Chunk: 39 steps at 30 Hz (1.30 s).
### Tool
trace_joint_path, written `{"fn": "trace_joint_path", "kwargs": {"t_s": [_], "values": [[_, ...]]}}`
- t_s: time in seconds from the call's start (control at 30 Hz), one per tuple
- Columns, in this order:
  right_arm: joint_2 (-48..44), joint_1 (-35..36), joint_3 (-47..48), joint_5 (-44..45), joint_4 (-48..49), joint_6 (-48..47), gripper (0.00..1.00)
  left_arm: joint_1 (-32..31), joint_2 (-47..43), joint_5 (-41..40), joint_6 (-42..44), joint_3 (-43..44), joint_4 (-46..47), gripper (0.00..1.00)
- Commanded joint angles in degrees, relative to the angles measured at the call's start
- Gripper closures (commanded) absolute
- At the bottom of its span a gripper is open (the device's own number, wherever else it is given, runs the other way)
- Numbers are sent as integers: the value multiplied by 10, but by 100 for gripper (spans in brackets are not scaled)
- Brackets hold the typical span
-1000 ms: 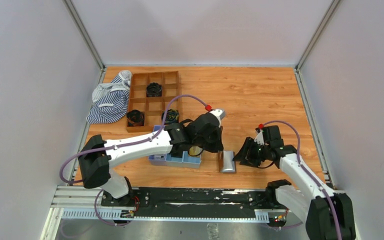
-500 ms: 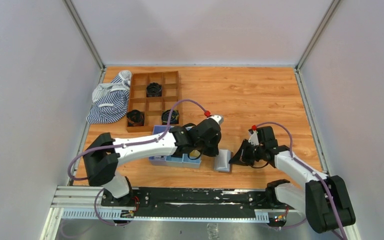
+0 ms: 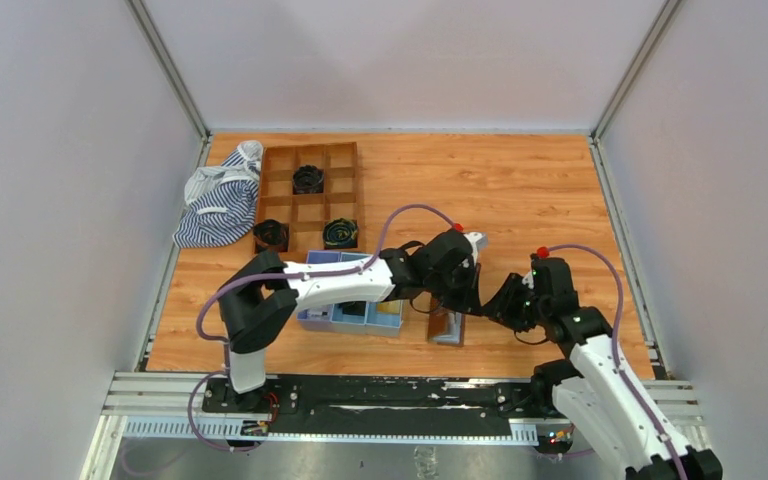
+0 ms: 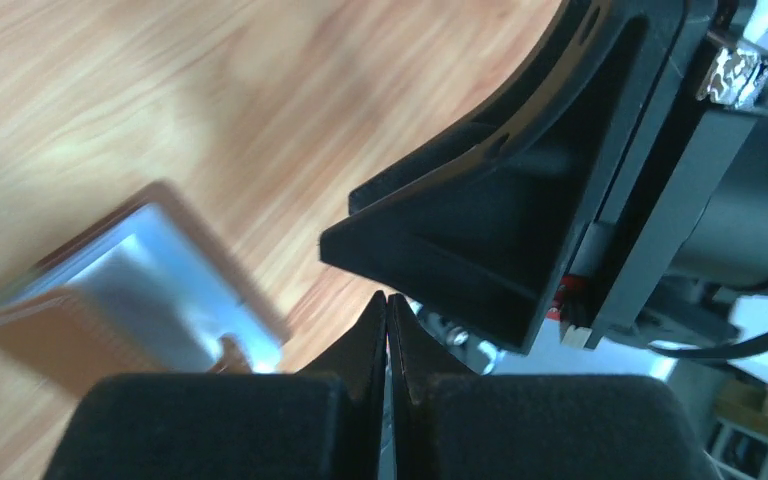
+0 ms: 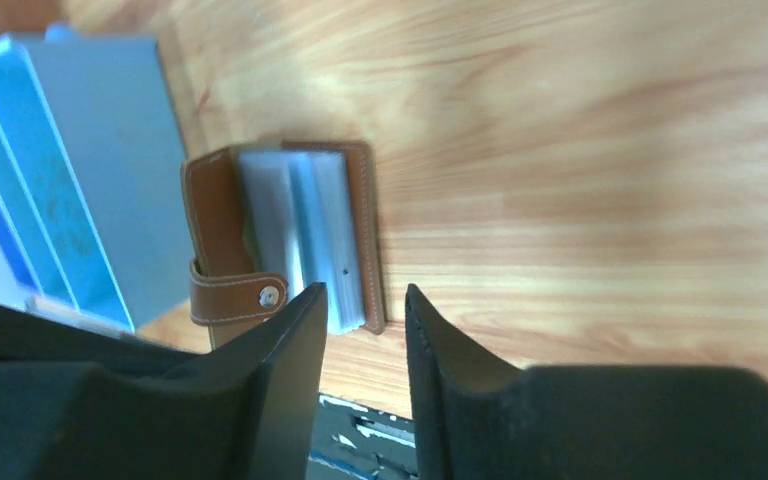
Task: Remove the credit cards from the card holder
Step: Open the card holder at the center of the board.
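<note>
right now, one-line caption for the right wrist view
Right gripper open near the brown card holder lying on the wooden table beside the blue tray

Showing no readable text, number, brand or sign in any view. Appearing plain and unmarked on the card holder (image 5: 215,215) and on the blue tray (image 5: 110,170) beside it.

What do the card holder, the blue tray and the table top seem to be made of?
The card holder: likely leather or a look-alike, smooth tan with pale stitching along the edge; the grey inner panels are hard to judge. The blue tray: probably matte plastic, uniform in colour with thin flat walls. The table top: wood or wood-print laminate, showing grain.
</note>
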Motion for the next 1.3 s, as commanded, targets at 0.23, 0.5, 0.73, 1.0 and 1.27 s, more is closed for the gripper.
{"fn": "trace_joint_path", "kwargs": {"t_s": [0.23, 0.5, 0.73, 1.0, 1.27], "values": [[-69, -30, 98, 217, -217, -4, 53, -5, 109, 142, -38, 159, 102, 100], [-20, -32, 88, 160, -178, -28, 53, -6, 40, -141, 93, 189, -231, 52], [19, -45, 93, 154, -152, -38, 52, -15, 21, -170, 77, 112, -259, 0], [60, -57, 104, 122, -140, -53, 52, -34, 87, -172, 73, 138, -269, 0], [45, -65, 110, 120, -140, -58, 52, -34, 135, -167, 64, 156, -267, 19]]}}
